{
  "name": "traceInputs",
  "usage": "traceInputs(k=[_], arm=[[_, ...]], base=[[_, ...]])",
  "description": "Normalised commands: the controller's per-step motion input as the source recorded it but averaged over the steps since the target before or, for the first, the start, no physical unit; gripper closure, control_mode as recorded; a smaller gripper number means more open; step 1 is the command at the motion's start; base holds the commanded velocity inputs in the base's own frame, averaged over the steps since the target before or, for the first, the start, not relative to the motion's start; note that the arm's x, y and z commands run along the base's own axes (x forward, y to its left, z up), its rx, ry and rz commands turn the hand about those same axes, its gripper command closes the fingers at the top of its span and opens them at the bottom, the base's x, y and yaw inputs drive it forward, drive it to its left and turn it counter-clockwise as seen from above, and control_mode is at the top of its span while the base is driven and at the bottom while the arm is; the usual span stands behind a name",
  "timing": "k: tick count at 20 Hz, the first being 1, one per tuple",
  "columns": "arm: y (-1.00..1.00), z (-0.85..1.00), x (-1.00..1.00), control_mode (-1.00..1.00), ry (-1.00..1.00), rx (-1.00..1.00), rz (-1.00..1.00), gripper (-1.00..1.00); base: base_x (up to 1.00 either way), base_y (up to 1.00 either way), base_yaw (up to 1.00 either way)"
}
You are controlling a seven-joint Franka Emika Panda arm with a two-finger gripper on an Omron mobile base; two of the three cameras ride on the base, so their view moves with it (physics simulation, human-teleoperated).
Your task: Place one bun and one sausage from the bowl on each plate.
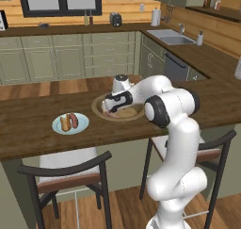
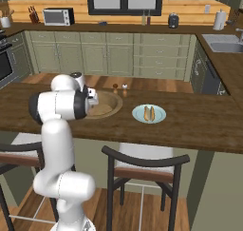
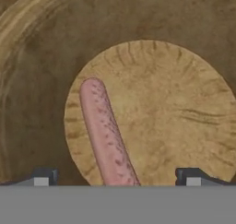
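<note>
Wooden bowl [image 1: 96, 106]: one, under the gripper [image 3: 115, 179]. In it, one sausage [image 3: 108, 135], just ahead of the fingertips. Pale-blue plates [image 1: 83, 124]: two seen, well aside, one carrying one bun [image 1: 64, 123], one sausage [image 1: 73, 121], the other only a bun.

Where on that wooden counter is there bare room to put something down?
Bare wood lies between the bowl and the plates, and right of the right-hand plate toward the counter's end. It is mostly bare in the bowl, where the claw hovers over a sausage.
</note>
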Motion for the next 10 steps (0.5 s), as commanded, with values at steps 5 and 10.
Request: traceInputs(k=[5,10], arm=[[0.01,-0.48,0.13,-1.00,0.07,0.00,-0.03,-1.00],[0.00,-0.56,0.19,-1.00,0.03,0.02,-0.08,-1.00]], base=[[0.00,0.00,0.00],[0.00,0.00,0.00]])
